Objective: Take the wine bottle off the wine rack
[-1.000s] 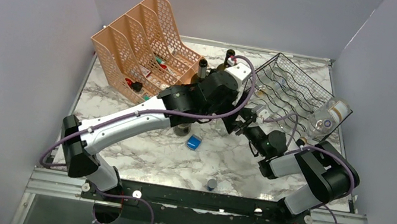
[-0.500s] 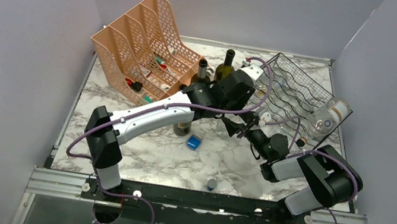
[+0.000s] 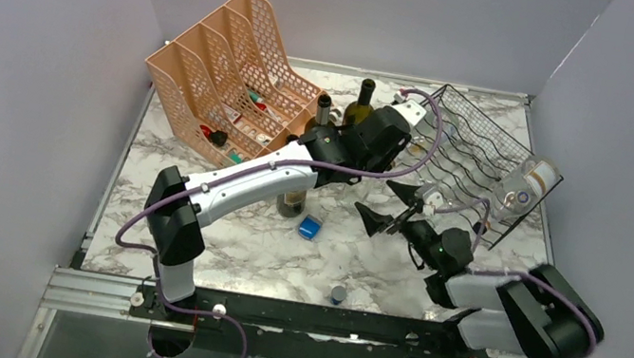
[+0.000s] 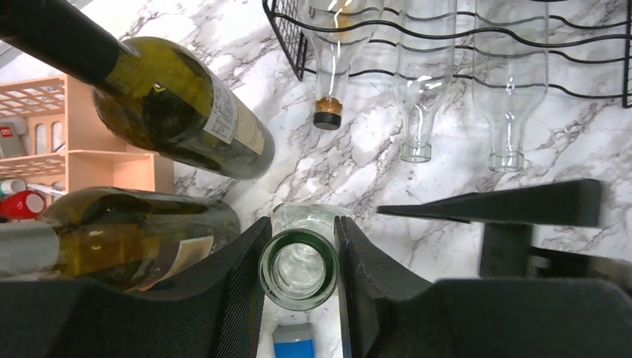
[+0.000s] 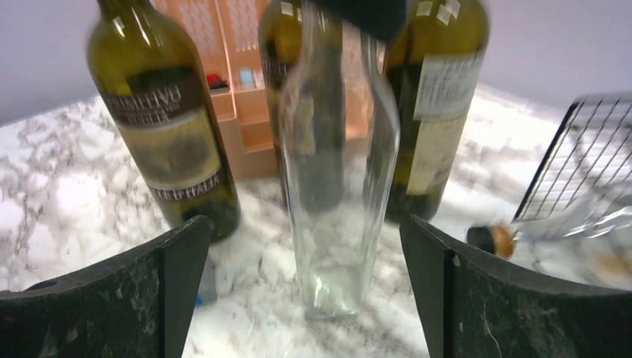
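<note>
- Wine bottle (image 5: pixel 339 171): clear, colourless glass with a slim round body and a long neck. It stands upright on the counter (image 3: pixel 226 242), off the wine rack (image 3: pixel 481 147) and near that rack's front.
- Left tool (image 4: pixel 301 257) is clamped on the bottle's neck from above, with one matte black finger pressed to each side of the thick-lipped, ring-shaped mouth.
- Right tool (image 3: pixel 388 204) is spread wide and low. Its flat black fingers sit either side of the bottle's body, well apart from the glass.
- Wine rack is thin black wire bent into wavy rows. Clear bottles (image 4: pixel 416 112) lie in its cradles with their necks pointing outward (one is stoppered with a cork).
- Green bottles (image 5: pixel 160 127) of dark glass with paper labels stand upright close to the clear one.
- Counter is smooth white marble pattern with grey veins. A small blue block (image 3: pixel 309 228) lies on it near the bottle's base.
- Peach file organizer (image 3: pixel 234 70), plastic mesh with slanted compartments, sits at the far left.
</note>
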Controlling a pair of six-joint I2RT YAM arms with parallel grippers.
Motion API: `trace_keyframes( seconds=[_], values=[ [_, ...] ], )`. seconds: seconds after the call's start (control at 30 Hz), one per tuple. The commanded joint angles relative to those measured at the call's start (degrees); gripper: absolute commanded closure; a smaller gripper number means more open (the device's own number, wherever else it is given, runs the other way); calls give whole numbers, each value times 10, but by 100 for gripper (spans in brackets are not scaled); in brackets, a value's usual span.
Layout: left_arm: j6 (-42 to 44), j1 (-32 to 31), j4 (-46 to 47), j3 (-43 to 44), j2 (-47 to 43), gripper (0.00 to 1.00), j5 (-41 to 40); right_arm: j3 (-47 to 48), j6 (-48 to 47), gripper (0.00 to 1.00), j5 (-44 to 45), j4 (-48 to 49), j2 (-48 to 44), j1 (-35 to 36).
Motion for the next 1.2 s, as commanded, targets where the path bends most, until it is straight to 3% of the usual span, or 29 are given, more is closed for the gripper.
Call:
trace_keyframes(
  seconds=[0.0,0.13,0.33,0.47,0.63,0.7,0.9,1.17],
  values=[
    [26,21,10,35,3,100,-22,21,-40,0,23,-175,-155,2],
    [32,47,15,43,13,100,-2,54,-77,0,61,-396,-296,2],
    [40,78,29,53,26,100,18,91,-58,0,152,-615,-446,2],
    [34,91,42,48,28,100,46,121,4,0,195,-695,-469,2],
    [25,98,44,43,29,100,61,192,48,0,208,-800,-429,2],
    [19,98,46,35,25,94,64,220,61,0,211,-831,-409,2],
    [13,99,47,19,10,64,86,295,93,0,213,-921,-372,2],
    [11,98,43,16,-15,37,89,300,101,0,228,-944,-416,2]
  ],
)
